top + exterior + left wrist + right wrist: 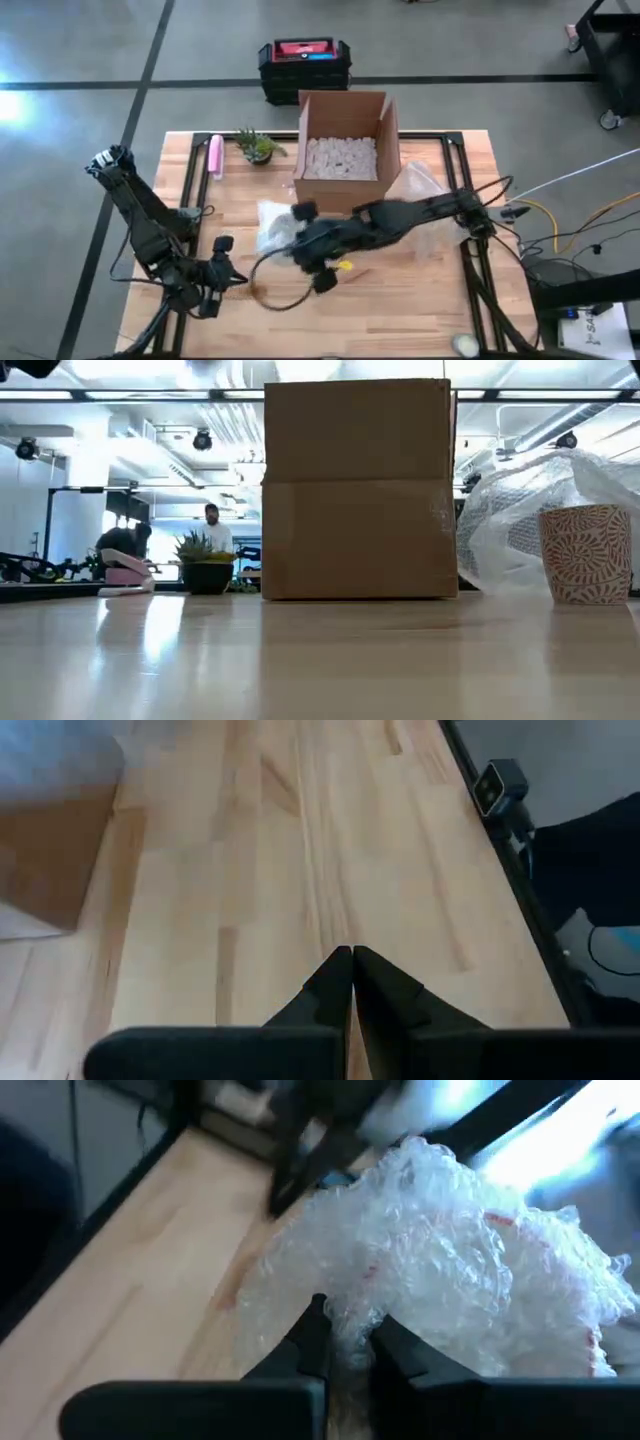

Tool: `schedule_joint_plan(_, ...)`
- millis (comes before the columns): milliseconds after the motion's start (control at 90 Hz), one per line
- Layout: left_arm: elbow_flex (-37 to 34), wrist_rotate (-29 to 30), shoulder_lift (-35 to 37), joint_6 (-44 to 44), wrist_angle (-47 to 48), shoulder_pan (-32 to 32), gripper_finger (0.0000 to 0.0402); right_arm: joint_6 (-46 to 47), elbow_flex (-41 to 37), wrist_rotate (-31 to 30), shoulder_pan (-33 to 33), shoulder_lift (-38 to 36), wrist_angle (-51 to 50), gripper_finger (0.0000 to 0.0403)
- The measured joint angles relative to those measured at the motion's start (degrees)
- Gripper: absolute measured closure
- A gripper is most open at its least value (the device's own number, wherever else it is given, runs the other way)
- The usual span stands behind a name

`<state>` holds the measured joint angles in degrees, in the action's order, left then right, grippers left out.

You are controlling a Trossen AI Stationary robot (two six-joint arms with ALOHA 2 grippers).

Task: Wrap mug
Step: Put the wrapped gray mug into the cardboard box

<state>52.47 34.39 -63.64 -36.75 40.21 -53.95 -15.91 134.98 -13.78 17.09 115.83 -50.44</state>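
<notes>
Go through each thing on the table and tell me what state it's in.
Cardboard box: open, upright, packing filler inside.
Bubble wrap: crumpled, pinched by the right tool.
Mug: upright, unwrapped.
Left tool: shut, empty, over bare table.
Potted plant: upright.

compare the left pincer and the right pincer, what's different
The left pincer is shut on nothing, over bare table near the front left; the right pincer is shut on the bubble wrap, reaching toward the middle in front of the cardboard box. Both have dark fingers.
</notes>
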Motion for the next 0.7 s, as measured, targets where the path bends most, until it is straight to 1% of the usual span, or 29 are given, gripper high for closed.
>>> schedule_joint_plan(89,-0.3,0.3,0.0,0.0,-0.5,0.0,0.0402,-1.6,0.0,-3.3,-0.8,-3.6,-0.2,0.0394)
schedule_joint_plan(211,-0.8,0.5,0.0,0.0,-0.7,0.0,0.0402,-1.4,-0.1,-7.8,-4.0,-8.2,-3.0,0.0394)
schedule_joint_plan(278,-1.1,0.6,-0.1,-0.2,-1.0,0.1,0.0402,1.4,0.0,-10.5,-7.4,-11.1,-7.4,0.0394)
schedule_joint_plan(333,-1.4,0.6,-0.1,-0.2,-0.9,0.1,0.0402,5.3,0.0,-12.3,-11.8,-12.4,-12.6,0.0394)
schedule_joint_plan(411,-1.6,0.8,-0.1,-0.2,-1.0,0.1,0.0402,11.4,-0.1,-12.8,-18.4,-13.1,-19.7,0.0394)
schedule_joint_plan(444,-1.7,0.9,-0.1,-0.2,-1.1,0.1,0.0402,13.8,-0.3,-12.3,-21.1,-12.9,-22.7,0.0394)
schedule_joint_plan(478,-1.8,1.0,-0.1,-0.1,-1.2,0.1,0.0402,16.1,-0.5,-10.4,-23.8,-12.5,-25.0,0.0394)
schedule_joint_plan(511,-1.9,1.1,-0.1,-0.1,-1.2,0.1,0.0402,18.1,-0.8,-6.8,-26.5,-11.8,-26.0,0.0394)
schedule_joint_plan(567,-2.1,1.1,-0.2,-0.1,-1.2,0.2,0.0402,20.8,-1.2,0.9,-30.7,-10.8,-25.3,0.0394)
schedule_joint_plan(589,-2.1,1.1,-0.2,-0.1,-1.3,0.2,0.0402,21.1,-1.4,2.7,-32.0,-10.3,-24.8,0.0394)
schedule_joint_plan(622,-2.3,1.2,-0.2,0.0,-1.7,0.3,0.0402,21.3,-1.7,4.2,-33.7,-9.3,-24.4,0.0394)
schedule_joint_plan(700,-2.6,1.2,-0.2,0.0,-1.9,0.3,0.0402,21.9,-2.2,5.3,-36.7,-6.6,-24.2,0.0394)
